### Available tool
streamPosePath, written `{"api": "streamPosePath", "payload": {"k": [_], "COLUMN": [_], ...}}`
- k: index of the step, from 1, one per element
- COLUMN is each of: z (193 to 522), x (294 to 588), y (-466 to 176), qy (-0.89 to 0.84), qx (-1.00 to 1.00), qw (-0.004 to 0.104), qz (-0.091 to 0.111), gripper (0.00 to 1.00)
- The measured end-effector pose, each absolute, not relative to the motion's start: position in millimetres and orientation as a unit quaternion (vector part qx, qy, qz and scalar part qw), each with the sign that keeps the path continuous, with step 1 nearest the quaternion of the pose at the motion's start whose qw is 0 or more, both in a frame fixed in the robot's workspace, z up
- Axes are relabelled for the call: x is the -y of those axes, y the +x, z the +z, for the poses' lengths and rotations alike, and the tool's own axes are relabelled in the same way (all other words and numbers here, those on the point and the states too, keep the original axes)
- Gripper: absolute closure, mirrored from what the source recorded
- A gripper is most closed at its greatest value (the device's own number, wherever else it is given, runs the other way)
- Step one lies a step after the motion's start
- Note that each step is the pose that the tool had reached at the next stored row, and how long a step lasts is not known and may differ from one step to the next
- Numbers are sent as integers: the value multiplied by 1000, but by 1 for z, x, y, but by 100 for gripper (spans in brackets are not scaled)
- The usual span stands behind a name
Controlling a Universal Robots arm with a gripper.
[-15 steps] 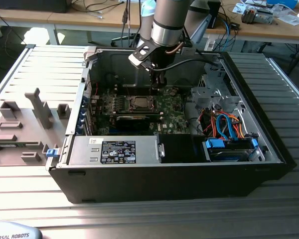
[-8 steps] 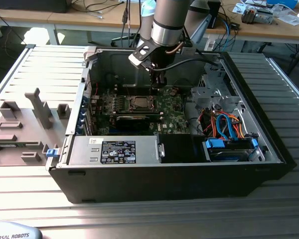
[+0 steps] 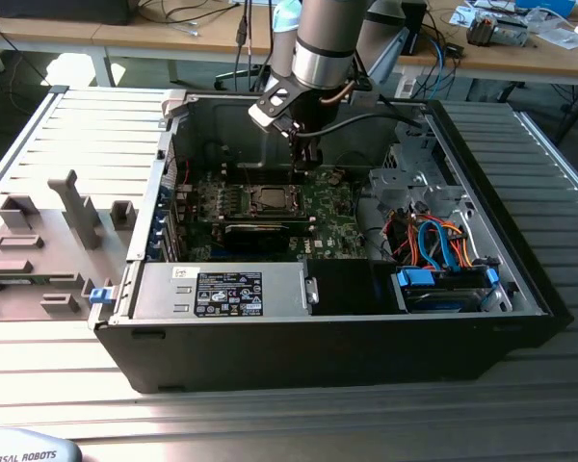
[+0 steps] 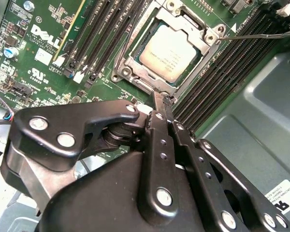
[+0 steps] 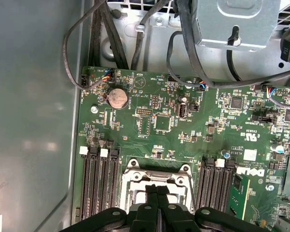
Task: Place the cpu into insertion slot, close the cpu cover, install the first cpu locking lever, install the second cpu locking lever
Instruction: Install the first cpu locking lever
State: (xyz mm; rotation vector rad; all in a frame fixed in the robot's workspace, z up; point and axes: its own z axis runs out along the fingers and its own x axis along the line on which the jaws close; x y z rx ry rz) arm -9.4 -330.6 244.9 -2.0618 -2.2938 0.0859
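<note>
Plainly, we saw the arm [image 3: 323, 38] reaching down from the upper middle of the exterior view into an open computer case [image 3: 318, 358] that lay on a slatted metal counter [image 3: 270, 414]. Its gripper [image 3: 305, 162] hung just above the green motherboard [image 3: 335, 207], near the middle of that frame and close beside the socket. In both wrist views the fingers [image 4: 159, 126] were pressed tight together with nothing between them, their tips down at one edge of the socket. The cpu [image 4: 169, 53] sat flat in the socket with its silver-grey top up. The cpu cover [image 4: 195, 68] lay down around it as a silvery frame, its open centre showing the chip. In the second wrist view a thin metal lever [image 4: 261, 34] ran out from a corner of the socket and across the black memory slots [image 4: 222, 70]; we could not tell whether it was latched. In the first wrist view the clenched fingertips lay over the socket frame, with rows of memory slots on either side of it. A round coin battery [image 5: 118, 97] sat farther along the board beyond the socket, and dark cables [image 5: 183, 19] looped against the case's grey metal. Toward the exterior view's right, orange and blue wires [image 3: 433, 241] lay bunched inside the case. Grey plastic fixtures [image 3: 77, 207] stood on the counter at the exterior view's left.
</note>
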Motion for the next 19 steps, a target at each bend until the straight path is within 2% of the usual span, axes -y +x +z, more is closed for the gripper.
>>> {"api": "streamPosePath", "payload": {"k": [12,14,15,17,19], "z": [245,245,245,244,244], "x": [331,331,331,331,331], "y": [-46,-46,-46,-46,-46], "qy": [-668,-668,-668,-669,-668], "qx": [743,743,744,744,744], "qw": [26,21,12,3,3], "qz": [26,22,14,5,5], "gripper": [89,89,89,89,89]}}
